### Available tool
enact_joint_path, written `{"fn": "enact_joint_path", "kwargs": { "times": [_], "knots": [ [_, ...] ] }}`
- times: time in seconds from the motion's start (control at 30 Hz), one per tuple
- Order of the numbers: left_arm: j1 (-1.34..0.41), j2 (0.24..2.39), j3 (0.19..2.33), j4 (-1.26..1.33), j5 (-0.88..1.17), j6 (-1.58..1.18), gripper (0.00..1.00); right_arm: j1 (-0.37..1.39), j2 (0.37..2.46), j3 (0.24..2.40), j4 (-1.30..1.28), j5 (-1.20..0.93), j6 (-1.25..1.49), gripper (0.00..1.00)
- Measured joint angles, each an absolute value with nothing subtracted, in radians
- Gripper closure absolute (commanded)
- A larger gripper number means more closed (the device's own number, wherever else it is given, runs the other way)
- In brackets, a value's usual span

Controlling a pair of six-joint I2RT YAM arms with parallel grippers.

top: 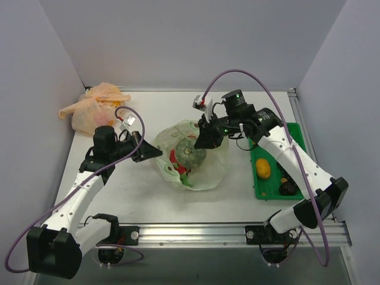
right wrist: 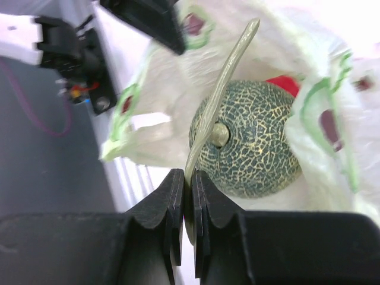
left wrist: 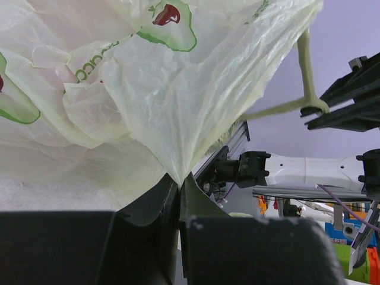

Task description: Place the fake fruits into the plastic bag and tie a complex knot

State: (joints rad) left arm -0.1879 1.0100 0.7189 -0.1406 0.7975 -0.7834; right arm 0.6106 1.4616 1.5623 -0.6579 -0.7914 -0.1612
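From above, the plastic bag point(top: 205, 172) lies just right of the middle of the white desk point(top: 124, 193). It is thin, crinkled, pale green and see-through, and printed with red shapes outlined in green. Its mouth is pulled open between the two arms. A netted green melon point(top: 190, 154) sits inside, with a red piece point(top: 174, 158) against its left side. The left fingers point(top: 152, 152) meet the bag's left edge and the right fingers point(top: 206, 140) its upper right edge. At the right of the desk a green tray point(top: 297, 138) holds an orange-yellow fruit point(top: 263, 168) and dark pieces point(top: 288, 187). A peach-orange bag point(top: 94, 107) lies crumpled in the upper left corner. A metal rail runs along the near edge, and plain pale walls close in three sides. The left wrist view shows the grip that the top view cannot. Its fingers are together at bottom centre, clamped on a gathered fold of bag film that fans upward, and a thin handle strip point(left wrist: 306, 65) stretches to the other arm's black fingers at the right edge. The right wrist view shows its own fingers together on that same pale strip, which rises to the top middle of the frame. Behind it are the melon's cracked skin and stem end, with the red piece at upper right and the left fingers at the top.
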Motion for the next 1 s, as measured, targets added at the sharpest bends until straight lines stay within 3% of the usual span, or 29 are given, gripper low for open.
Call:
{"fn": "enact_joint_path", "kwargs": {
  "times": [0.3, 0.67, 0.77, 0.8, 0.9, 1.0],
  "knots": [
    [-0.188, 1.043, 0.719, -0.109, 0.800, -0.794, 0.89, 0.612, 1.451, 1.392, -0.362, -0.506, -0.252, 1.00],
    [-0.184, 1.095, 0.721, -0.092, 0.810, -0.805, 0.89, 0.612, 1.557, 1.333, -0.211, -0.411, -0.393, 0.98],
    [-0.176, 1.098, 0.721, -0.090, 0.812, -0.809, 0.89, 0.616, 1.584, 1.325, -0.209, -0.405, -0.422, 0.66],
    [-0.173, 1.099, 0.721, -0.088, 0.812, -0.809, 0.88, 0.616, 1.590, 1.322, -0.211, -0.405, -0.430, 0.46],
    [-0.165, 1.107, 0.724, -0.084, 0.813, -0.817, 0.88, 0.617, 1.601, 1.321, -0.235, -0.406, -0.450, 0.24],
    [-0.160, 1.111, 0.736, -0.084, 0.813, -0.823, 0.88, 0.619, 1.591, 1.321, -0.263, -0.408, -0.452, 0.20]
  ]
}}
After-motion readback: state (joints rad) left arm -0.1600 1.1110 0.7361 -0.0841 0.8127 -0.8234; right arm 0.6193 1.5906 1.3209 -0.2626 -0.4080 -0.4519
